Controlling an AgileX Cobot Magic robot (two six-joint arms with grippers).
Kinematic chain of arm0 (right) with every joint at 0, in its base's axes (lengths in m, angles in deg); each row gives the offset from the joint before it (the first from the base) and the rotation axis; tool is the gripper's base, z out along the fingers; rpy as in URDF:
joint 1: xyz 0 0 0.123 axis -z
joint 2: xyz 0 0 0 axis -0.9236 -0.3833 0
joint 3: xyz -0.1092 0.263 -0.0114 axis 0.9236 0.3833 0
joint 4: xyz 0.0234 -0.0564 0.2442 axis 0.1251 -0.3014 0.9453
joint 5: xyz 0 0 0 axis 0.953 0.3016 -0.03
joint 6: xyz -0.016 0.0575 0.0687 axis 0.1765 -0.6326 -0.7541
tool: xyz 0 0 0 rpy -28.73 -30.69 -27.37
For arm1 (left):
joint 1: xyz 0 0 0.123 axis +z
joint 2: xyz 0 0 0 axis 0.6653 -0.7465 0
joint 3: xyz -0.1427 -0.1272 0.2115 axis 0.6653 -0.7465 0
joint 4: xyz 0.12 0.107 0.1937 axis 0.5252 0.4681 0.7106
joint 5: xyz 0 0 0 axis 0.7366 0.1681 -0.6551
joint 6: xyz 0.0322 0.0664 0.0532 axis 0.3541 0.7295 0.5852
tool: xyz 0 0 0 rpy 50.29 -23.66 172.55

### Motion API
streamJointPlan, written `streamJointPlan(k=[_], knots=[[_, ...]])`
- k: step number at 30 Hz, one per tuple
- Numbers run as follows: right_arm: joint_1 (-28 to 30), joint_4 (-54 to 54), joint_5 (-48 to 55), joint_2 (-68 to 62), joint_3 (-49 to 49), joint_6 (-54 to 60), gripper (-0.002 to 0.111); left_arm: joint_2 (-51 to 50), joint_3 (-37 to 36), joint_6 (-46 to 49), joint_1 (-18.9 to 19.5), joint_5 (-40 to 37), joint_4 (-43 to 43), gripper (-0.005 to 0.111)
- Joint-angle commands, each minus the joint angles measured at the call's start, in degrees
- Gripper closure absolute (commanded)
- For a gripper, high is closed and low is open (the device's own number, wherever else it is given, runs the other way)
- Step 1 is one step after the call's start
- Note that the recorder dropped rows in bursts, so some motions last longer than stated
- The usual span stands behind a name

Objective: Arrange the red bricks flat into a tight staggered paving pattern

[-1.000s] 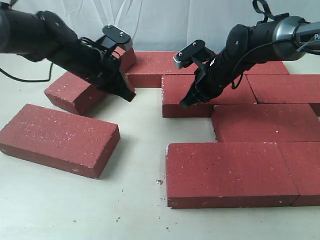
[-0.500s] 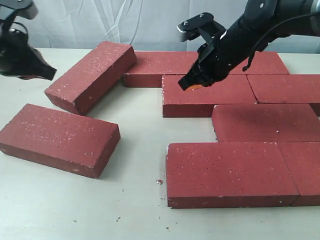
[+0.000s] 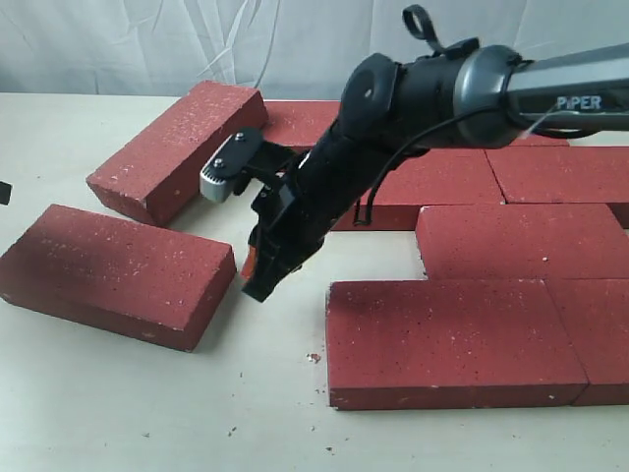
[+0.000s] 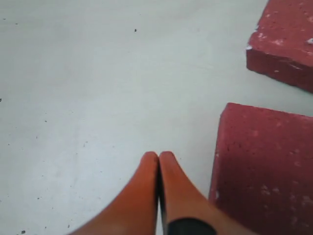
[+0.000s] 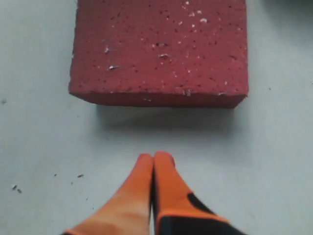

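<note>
The pale table (image 3: 118,413) carries all the red bricks (image 3: 511,241). Most of them lie behind my right pincer (image 3: 257,285), under and past my own forearm. They are flat and set in rows with the joints offset. I judge the paving about three quarters done. Some seams there look butted tight, while others show a thin dark line, so a little closing up may be owed.

Two bricks sit outside the pattern. The loose brick (image 3: 108,270) lies flat just ahead of my right pincer's tips, skewed to the rows and well apart from them. In my wrist view its near face looks at me across a bare strip of table, untouched. The angled brick (image 3: 177,147) lies farther off from the pincer, toward the backdrop. It is flat but turned, with one corner close against the back row. Both need pushing in and squaring up.

My right pincer is closed, fingers pressed together, gripping nothing. My left pincer (image 4: 159,156) is closed the same way and empty, above bare table with two brick corners beside it.

The bricks are dark red and rough, flecked with white, and pale where the edges have chipped. A few crumbs (image 3: 314,357) lie on the table near the front row.
</note>
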Motion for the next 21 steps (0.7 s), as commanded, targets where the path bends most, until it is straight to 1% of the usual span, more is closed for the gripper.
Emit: streamJointPlan(k=[1, 6, 8, 12, 14, 16, 17, 19, 21], knots=[[-2.3, -1.4, -3.2, -2.5, -0.9, 0.2, 0.109, -5.1, -0.2, -0.4, 0.3, 1.5, 0.1, 0.107], [-2.5, -2.3, -3.6, -6.4, -3.5, -0.8, 0.109, -8.1, 0.1, -0.5, 0.3, -2.7, -1.0, 0.107], [-2.6, -1.6, -3.8, -7.4, -4.0, -0.8, 0.109, -8.5, 0.1, -0.5, 0.0, -3.2, -1.6, 0.107], [-2.6, -1.2, -8.6, -8.6, -4.0, -0.8, 0.109, -8.5, 0.1, -0.3, 0.0, -4.3, -2.9, 0.107], [-2.6, -0.3, -8.8, -8.6, -4.0, -0.8, 0.109, -8.5, 0.1, 0.4, 0.0, -5.7, -3.5, 0.107], [-2.6, 0.4, -8.8, -8.6, -4.0, -0.8, 0.109, -8.5, 0.2, 4.4, 0.0, -7.5, -6.5, 0.107], [-2.6, 0.8, -8.9, -8.6, -4.0, -0.8, 0.109, -8.5, 0.7, 9.1, 0.0, -10.2, -11.2, 0.107], [-2.6, 0.8, -9.2, -8.6, -4.0, -0.8, 0.109, -8.5, 1.1, 14.0, 0.0, -13.1, -15.7, 0.107], [-2.6, 0.6, -9.1, -8.6, -4.0, -0.8, 0.109, -8.5, 1.3, 17.8, 0.0, -14.7, -18.6, 0.107]])
